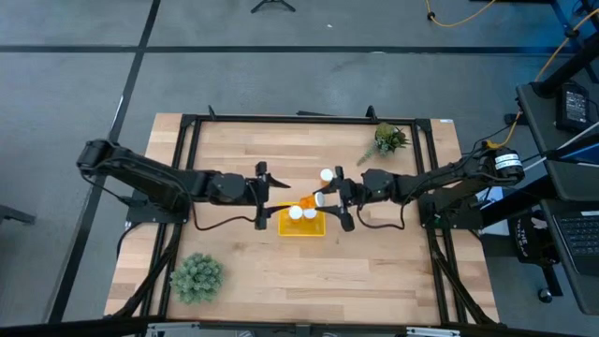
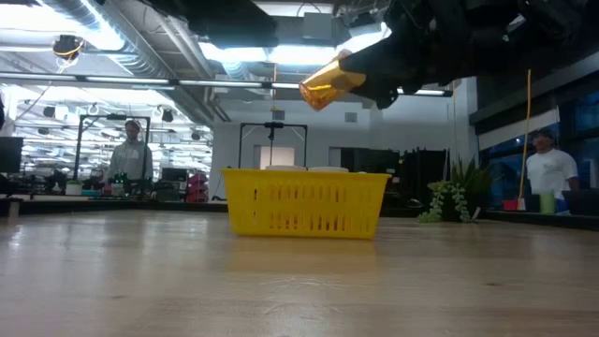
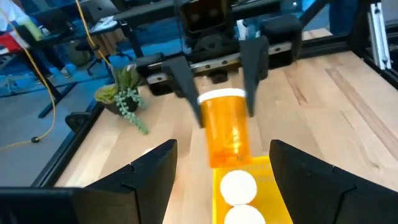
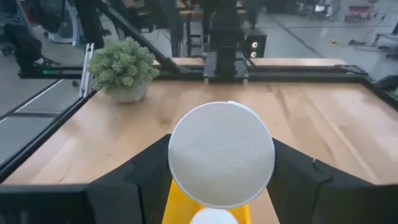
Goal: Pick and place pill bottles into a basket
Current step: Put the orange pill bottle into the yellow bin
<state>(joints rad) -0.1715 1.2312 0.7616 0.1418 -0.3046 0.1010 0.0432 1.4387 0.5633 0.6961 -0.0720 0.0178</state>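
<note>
From where I stand, the yellow basket (image 2: 304,201) sits mid-table, two white-capped bottles (image 1: 301,212) inside. Above its rim, at one o'clock, the right gripper (image 3: 224,93) pinches a pill bottle (image 3: 227,127), long axis tilted toward the basket. The left gripper (image 1: 263,196) waits open at nine o'clock.

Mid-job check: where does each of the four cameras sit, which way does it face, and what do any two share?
High: overhead, straight down; both arms, basket.
Low: table height, level across; right arm above the basket with a bottle.
Left wrist: past its open left gripper toward the right gripper.
Right wrist: past its fingers; white cap.
Shared: the held bottle shows in all four.
</note>
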